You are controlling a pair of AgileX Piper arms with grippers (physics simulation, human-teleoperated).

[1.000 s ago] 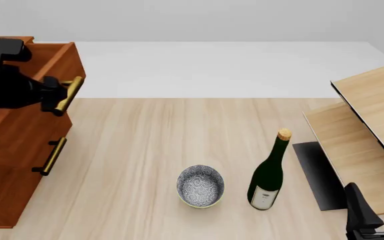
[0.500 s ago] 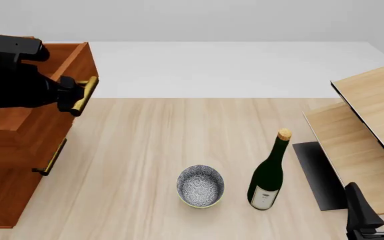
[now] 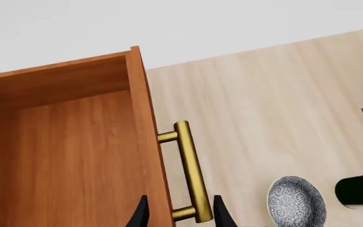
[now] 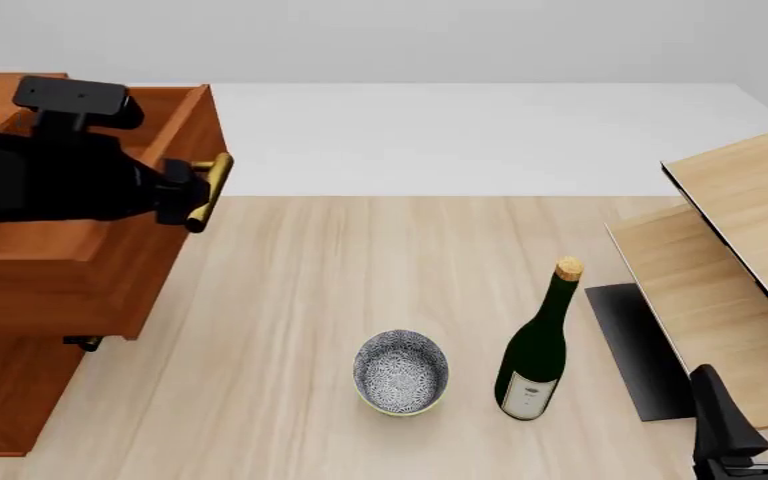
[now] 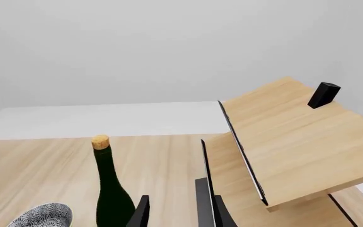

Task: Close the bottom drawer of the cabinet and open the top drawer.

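One drawer, the top drawer (image 3: 74, 156), fills the left wrist view, open, with the left hand (image 3: 179, 215) at its front panel.

From the front, at the worktop's (image 4: 357, 260) far left, it juts well out of the cabinet (image 4: 11, 400); the bottom drawer is hidden beneath, seemingly shut. The right hand (image 5: 175, 210) sits near right, fingers apart, empty, partly cut off.
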